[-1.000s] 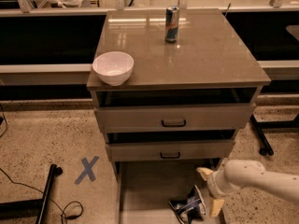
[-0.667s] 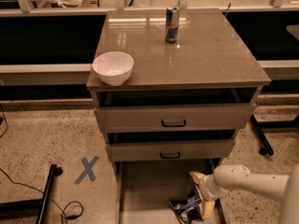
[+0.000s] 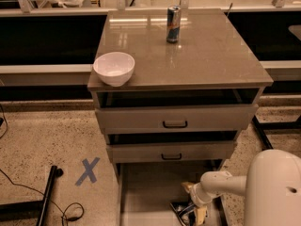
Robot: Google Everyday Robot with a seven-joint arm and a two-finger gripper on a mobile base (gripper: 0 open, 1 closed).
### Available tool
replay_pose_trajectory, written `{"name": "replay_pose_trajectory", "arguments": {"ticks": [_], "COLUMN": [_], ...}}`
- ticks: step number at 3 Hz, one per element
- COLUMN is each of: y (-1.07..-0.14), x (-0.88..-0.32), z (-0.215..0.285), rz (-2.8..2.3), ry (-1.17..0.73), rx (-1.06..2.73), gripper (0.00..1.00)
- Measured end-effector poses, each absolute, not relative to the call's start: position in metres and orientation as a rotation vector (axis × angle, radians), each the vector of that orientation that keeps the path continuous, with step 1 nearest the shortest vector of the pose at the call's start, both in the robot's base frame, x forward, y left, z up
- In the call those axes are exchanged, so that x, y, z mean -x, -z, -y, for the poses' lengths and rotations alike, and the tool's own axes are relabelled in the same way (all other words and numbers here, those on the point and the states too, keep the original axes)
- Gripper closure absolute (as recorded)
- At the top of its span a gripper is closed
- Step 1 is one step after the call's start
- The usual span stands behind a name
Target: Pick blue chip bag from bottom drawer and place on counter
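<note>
The blue chip bag (image 3: 183,213) lies crumpled on the floor of the open bottom drawer (image 3: 146,192), near its right front corner, partly hidden by my gripper. My gripper (image 3: 196,207) reaches in from the right and sits directly over the bag, its pale fingers (image 3: 201,214) down at the bag. The white arm (image 3: 225,182) runs from the lower right. The counter (image 3: 207,55) is the glossy grey-brown top of the cabinet, above the two handled drawers.
A white bowl (image 3: 114,68) stands at the counter's front left corner. A blue-silver drink can (image 3: 173,24) stands at the back middle. A blue tape X (image 3: 88,170) marks the floor at left, with a black stand leg and cable (image 3: 49,197) nearby.
My arm has moved left and lower into the bottom drawer, so the gripper now sits over the bag instead of at its right side. The bag has stayed in place.
</note>
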State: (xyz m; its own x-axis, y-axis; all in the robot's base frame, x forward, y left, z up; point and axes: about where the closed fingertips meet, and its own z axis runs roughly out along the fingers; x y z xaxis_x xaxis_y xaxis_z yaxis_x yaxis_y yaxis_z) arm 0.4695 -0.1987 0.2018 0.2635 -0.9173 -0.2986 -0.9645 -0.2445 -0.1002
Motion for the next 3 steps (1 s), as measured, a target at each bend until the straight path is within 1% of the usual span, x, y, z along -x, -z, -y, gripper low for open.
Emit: {"name": "replay_pose_trajectory", "arguments": {"ticks": [1,3], "y": [-0.178,-0.163], "x": [-0.472,-0.475], "z": [0.191,0.186], "rz": [-1.730,-1.719], "ry": [-0.275,-0.273], "rx": [2.303,2.316], "gripper": [0.19,0.65]}}
